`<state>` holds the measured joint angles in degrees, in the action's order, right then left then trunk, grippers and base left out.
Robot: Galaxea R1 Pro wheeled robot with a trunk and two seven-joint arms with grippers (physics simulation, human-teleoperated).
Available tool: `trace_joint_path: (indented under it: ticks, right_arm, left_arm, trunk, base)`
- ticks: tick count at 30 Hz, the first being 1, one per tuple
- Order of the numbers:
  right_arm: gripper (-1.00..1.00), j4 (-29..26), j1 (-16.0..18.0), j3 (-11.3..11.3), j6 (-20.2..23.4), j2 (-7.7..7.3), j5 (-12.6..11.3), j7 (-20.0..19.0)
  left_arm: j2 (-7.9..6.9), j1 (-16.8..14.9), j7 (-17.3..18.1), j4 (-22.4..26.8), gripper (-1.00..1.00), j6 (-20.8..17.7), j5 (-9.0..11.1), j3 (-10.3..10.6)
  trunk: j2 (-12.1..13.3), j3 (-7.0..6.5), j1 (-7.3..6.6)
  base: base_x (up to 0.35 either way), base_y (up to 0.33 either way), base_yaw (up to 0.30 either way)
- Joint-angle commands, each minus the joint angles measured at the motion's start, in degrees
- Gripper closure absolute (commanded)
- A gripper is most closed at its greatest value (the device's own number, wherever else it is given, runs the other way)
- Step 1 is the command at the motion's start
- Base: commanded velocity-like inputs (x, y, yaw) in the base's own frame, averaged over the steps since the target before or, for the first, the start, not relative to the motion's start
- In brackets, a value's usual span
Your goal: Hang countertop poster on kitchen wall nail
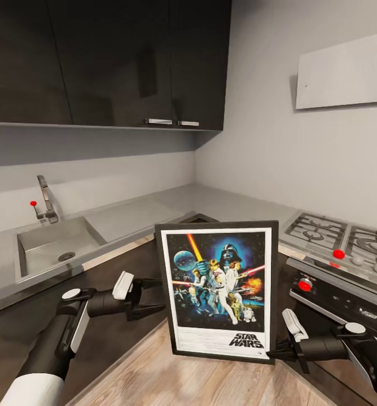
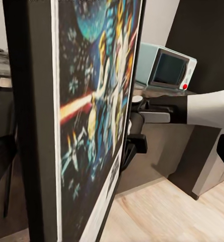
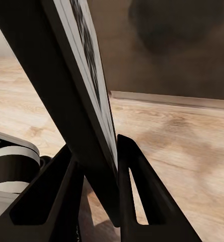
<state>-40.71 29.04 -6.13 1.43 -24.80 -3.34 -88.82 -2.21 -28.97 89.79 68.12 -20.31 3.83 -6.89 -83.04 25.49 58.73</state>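
Note:
The Star Wars poster [image 1: 218, 287] stands upright in the air in front of me, picture side facing me, over the wooden floor. My right gripper [image 1: 273, 354] is shut on its lower right edge; in the right wrist view the two fingers [image 3: 132, 171] clamp the black frame [image 3: 66, 101] between them. My left gripper [image 1: 157, 294] is open beside the poster's left edge, its fingers spread and holding nothing. The left wrist view looks along the poster's face [image 2: 86, 121] to the right gripper [image 2: 134, 128] on the far edge. The grey countertop [image 1: 154, 211] runs behind. The wall nails are out of view.
A sink [image 1: 36, 251] with a tap [image 1: 44, 200] sits in the countertop at the left. The steel gas hob [image 1: 335, 237] and oven with red knobs stand at the right. Dark upper cabinets [image 1: 109, 62] hang above. A pale panel [image 1: 346, 70] is on the right wall. A microwave [image 2: 167, 68] appears in the left wrist view.

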Motion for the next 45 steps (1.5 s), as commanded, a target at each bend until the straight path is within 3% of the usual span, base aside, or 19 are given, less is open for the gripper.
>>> trace_joint_path:
  ticks: [1,5,8,12,14,18,22,26,30,35,45]
  right_arm:
    - [1.00,0.02,0.06,-0.28,0.32,-0.08,-0.36,-0.12]
    - [1.00,0.02,0.06,-0.28,0.32,-0.08,-0.36,-0.12]
    - [1.00,0.02,0.06,-0.28,0.32,-0.08,-0.36,-0.12]
    - [1.00,-0.02,0.06,-0.28,0.32,-0.08,-0.36,-0.12]
    - [1.00,-0.02,0.06,-0.28,0.32,-0.08,-0.36,-0.12]
    - [1.00,0.13,0.06,-0.24,0.32,-0.09,-0.36,-0.09]
    - [1.00,0.18,0.06,-0.16,0.32,-0.11,-0.36,-0.11]
    - [1.00,0.19,0.06,0.05,0.32,-0.14,-0.43,-0.12]
    - [1.00,0.22,0.06,0.23,0.32,-0.20,-0.67,-0.12]
    - [1.00,0.27,0.06,0.32,0.32,-0.25,-0.72,-0.06]
    - [1.00,0.09,0.06,0.89,0.32,-0.38,-0.71,0.01]
  left_arm:
    - [-0.02,-0.04,0.21,0.00,-1.00,-0.59,0.00,-0.03]
    - [-0.09,-0.04,0.21,-0.03,-1.00,-0.55,-0.09,-0.15]
    - [-1.01,-0.04,0.21,-0.16,-1.00,-0.53,-0.14,-0.75]
    - [-4.08,-0.04,0.21,-0.61,-1.00,-0.52,-0.10,-3.02]
    - [-6.19,-0.04,0.21,-2.46,-1.00,-0.52,-0.04,-4.78]
    - [-7.40,-0.04,0.21,-6.73,-1.00,0.07,-0.11,-5.94]
    - [-8.96,-0.02,0.21,-14.18,-1.00,6.37,-0.23,-6.45]
    - [-9.60,-0.02,0.21,-19.98,-1.00,9.26,-0.22,-6.66]
    - [-9.77,-0.02,0.21,-22.41,-1.00,11.90,-0.22,-7.71]
    - [-9.82,-0.02,0.21,-23.40,-1.00,12.79,-0.22,-9.57]
    - [-9.83,-0.03,0.21,-23.57,-1.00,12.92,-0.31,-10.02]
  trunk:
    - [-0.04,0.07,0.00]
    - [-0.04,0.07,0.00]
    - [-0.04,0.07,0.00]
    - [-0.04,0.07,0.00]
    - [-0.04,0.07,0.00]
    - [-0.04,0.07,0.00]
    - [-0.04,0.07,0.00]
    - [-0.04,0.07,0.00]
    - [-0.04,0.07,0.00]
    - [-0.04,0.07,0.00]
    - [-0.04,0.07,0.00]
  base:
    - [0.000,0.000,0.000]
    - [0.000,0.000,0.000]
    - [0.000,0.000,0.000]
    - [0.000,0.000,0.000]
    - [0.000,0.000,0.000]
    - [0.000,0.000,0.000]
    - [0.000,0.000,0.000]
    - [0.000,0.000,0.000]
    - [-0.026,0.000,0.000]
    - [-0.148,0.000,0.000]
    - [-0.327,0.000,0.000]
